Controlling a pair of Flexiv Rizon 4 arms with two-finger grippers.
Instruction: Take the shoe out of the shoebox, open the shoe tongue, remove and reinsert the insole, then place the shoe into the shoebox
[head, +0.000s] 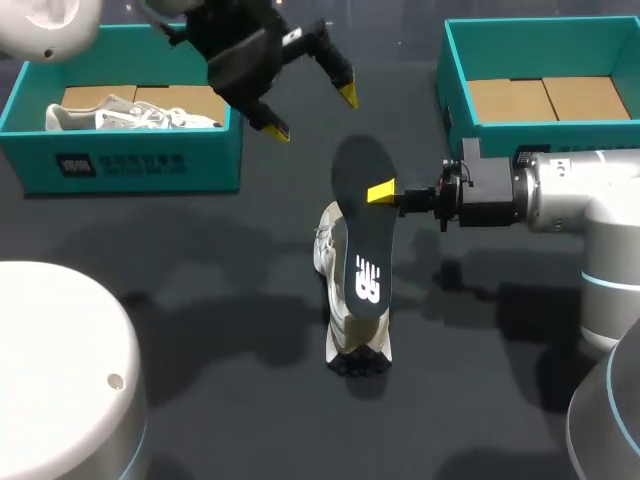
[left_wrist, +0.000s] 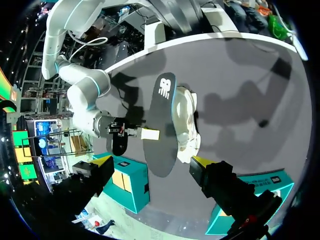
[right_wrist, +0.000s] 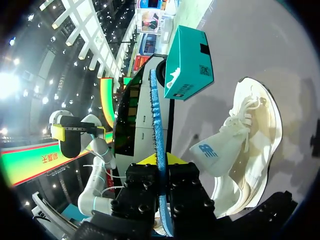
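A white shoe (head: 338, 300) lies on the dark table, its tongue (right_wrist: 212, 150) pulled out. Above it hangs the dark insole (head: 362, 235), and my right gripper (head: 381, 192) is shut on its edge. In the right wrist view the insole (right_wrist: 156, 120) stands edge-on between the yellow tips of the right gripper (right_wrist: 161, 162), with the shoe (right_wrist: 252, 130) beside it. My left gripper (head: 312, 112) hovers open behind the insole and holds nothing. From the left wrist, the left gripper (left_wrist: 150, 165) has its fingers wide apart, with the insole (left_wrist: 160, 125) and shoe (left_wrist: 186, 120) ahead.
A teal shoebox (head: 120, 160) at the back left holds another white shoe (head: 130, 115). A second teal shoebox (head: 455, 75) at the back right shows only its cardboard floor. A white rounded robot base (head: 60, 370) fills the near left corner.
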